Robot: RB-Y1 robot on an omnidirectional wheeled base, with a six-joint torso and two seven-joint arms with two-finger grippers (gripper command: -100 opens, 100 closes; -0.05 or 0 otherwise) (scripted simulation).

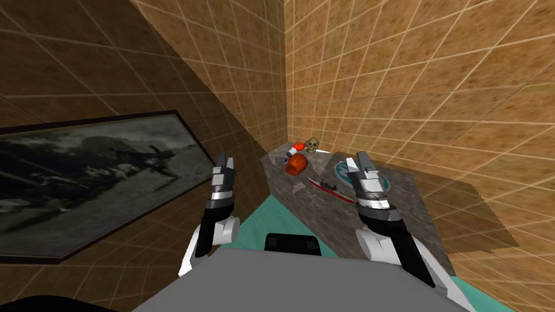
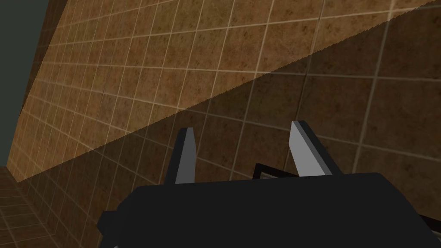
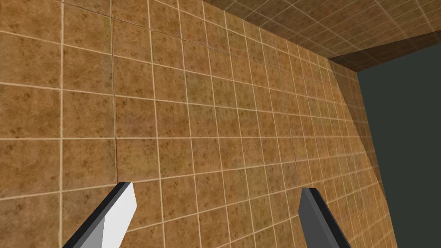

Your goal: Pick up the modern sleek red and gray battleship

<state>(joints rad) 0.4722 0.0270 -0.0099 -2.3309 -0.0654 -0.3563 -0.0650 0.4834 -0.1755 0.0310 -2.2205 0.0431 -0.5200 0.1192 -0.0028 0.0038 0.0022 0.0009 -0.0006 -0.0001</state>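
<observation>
- Both are open and empty: the right gripper (image 1: 358, 161) hovers above the counter (image 1: 411, 213), and the left gripper (image 1: 226, 160) is held up by a wall.
- The ship (image 1: 328, 187) lies flat on the counter, just left of the right gripper, beside a plate (image 1: 343, 171).
- Step in hand looks like the approach. Next, the right gripper should tip down and straddle the slim hull.

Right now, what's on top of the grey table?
Red and grey battleship, orange object, small skull, a teal-ringed disc partly covered by the right gripper. Anything behind that arm is hidden.
</observation>
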